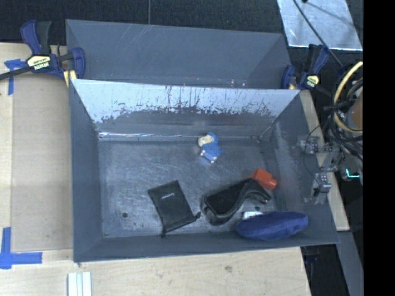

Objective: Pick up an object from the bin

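Observation:
My gripper (pixel 320 168) hangs over the bin's right wall, apart from everything on the floor. Closest to it is a small red-orange block (pixel 265 179), which sits at the end of a black curved tool (pixel 229 201) in the front right part of the bin. A dark blue oblong pouch (pixel 271 225) rests against the front right corner, just in front of that tool. A little white piece (pixel 252 214) shows between the tool and the pouch.
A flat black square case (pixel 171 206) lies in the front middle of the floor. A small blue and pale figure (pixel 208 147) stands near the back wall. The arm with its cables is beyond the right rim.

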You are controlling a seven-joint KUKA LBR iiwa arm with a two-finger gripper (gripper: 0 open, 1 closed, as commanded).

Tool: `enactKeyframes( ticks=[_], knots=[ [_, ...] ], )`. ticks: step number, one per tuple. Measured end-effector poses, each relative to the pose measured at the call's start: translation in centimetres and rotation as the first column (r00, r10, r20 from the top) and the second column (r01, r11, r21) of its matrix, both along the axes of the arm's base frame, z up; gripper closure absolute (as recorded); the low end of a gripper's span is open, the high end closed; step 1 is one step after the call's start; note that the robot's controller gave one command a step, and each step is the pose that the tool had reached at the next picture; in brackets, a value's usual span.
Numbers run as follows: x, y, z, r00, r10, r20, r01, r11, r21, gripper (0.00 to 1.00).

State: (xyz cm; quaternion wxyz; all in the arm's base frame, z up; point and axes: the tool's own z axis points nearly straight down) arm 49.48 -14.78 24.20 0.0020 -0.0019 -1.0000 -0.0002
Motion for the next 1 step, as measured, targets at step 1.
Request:
enactKeyframes(
  ticks=[1],
  knots=[
    [1.48,3.46,-16.29,0.995,0.103,0.018,-0.103,0.995,-0.003,0.0]
  ],
)
